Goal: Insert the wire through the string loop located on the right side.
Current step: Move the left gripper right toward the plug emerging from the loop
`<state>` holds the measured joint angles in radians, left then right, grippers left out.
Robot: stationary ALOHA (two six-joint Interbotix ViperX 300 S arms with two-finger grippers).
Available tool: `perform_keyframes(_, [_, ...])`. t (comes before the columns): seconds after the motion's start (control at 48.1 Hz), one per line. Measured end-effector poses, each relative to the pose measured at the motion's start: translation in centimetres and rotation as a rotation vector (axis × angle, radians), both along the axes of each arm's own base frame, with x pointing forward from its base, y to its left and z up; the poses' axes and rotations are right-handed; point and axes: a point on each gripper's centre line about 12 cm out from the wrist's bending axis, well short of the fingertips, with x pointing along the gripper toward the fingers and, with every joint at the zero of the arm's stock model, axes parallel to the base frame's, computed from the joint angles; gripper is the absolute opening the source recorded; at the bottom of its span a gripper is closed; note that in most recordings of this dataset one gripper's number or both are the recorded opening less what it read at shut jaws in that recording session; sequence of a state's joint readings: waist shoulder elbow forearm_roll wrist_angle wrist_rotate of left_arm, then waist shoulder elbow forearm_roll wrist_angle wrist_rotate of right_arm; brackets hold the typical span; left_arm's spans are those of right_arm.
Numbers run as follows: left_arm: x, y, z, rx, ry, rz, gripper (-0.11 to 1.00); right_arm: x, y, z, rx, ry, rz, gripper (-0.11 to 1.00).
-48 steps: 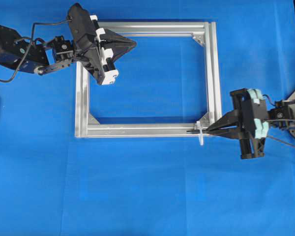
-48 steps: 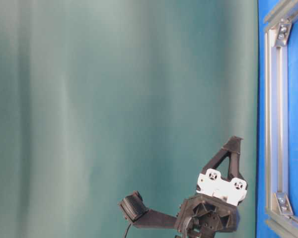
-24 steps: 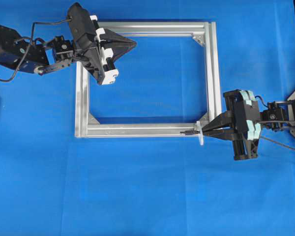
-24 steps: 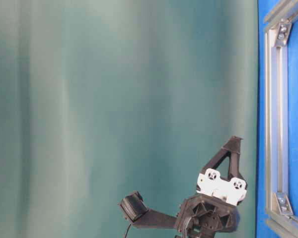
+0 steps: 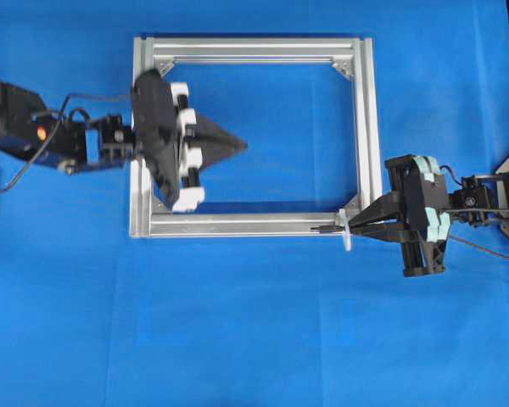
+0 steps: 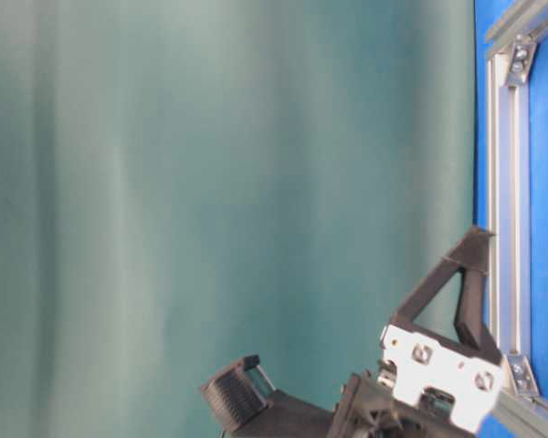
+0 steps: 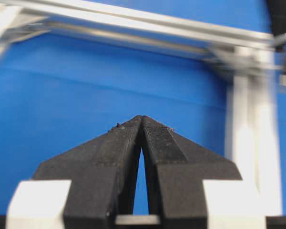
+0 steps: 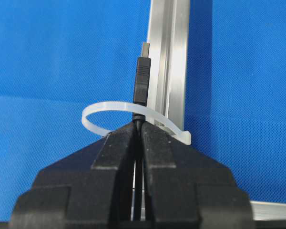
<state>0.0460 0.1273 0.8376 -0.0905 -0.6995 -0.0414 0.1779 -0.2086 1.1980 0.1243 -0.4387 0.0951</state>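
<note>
The wire's black plug (image 8: 140,83) sticks out past the white string loop (image 8: 109,109), having passed through it beside the frame bar. My right gripper (image 8: 138,125) is shut on the wire just behind the loop, its tips touching the band. From overhead the plug (image 5: 324,228) lies along the bottom bar, left of the loop (image 5: 345,229), with the right gripper (image 5: 355,227) at its right. My left gripper (image 5: 242,147) is shut and empty, hovering inside the frame's left half; in its own wrist view the tips (image 7: 141,119) meet over blue cloth.
The silver rectangular frame (image 5: 254,44) lies on a blue cloth. Corner brackets (image 5: 344,64) sit inside its corners. In the table-level view the left arm's gripper (image 6: 475,239) stands before a green backdrop, next to the frame bar (image 6: 507,182).
The left arm swung down from the frame's top-left corner to mid-left, pointing right. The right gripper pushed the plug left through the loop, then held still.
</note>
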Motion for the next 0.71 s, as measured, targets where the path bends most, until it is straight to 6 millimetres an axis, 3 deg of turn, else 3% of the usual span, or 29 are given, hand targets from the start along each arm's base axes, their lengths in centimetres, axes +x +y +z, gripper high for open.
perform_keyframes(0.312, [0.0, -5.3, 0.1, -0.007, -0.002, -0.138, 0.00, 0.0, 0.0, 0.0, 0.000, 0.000, 0.000, -0.03])
perform_keyframes(0.707, [0.6, -6.5, 0.7, -0.010, -0.017, -0.165, 0.00, 0.0, 0.0, 0.0, 0.000, 0.000, 0.000, -0.03])
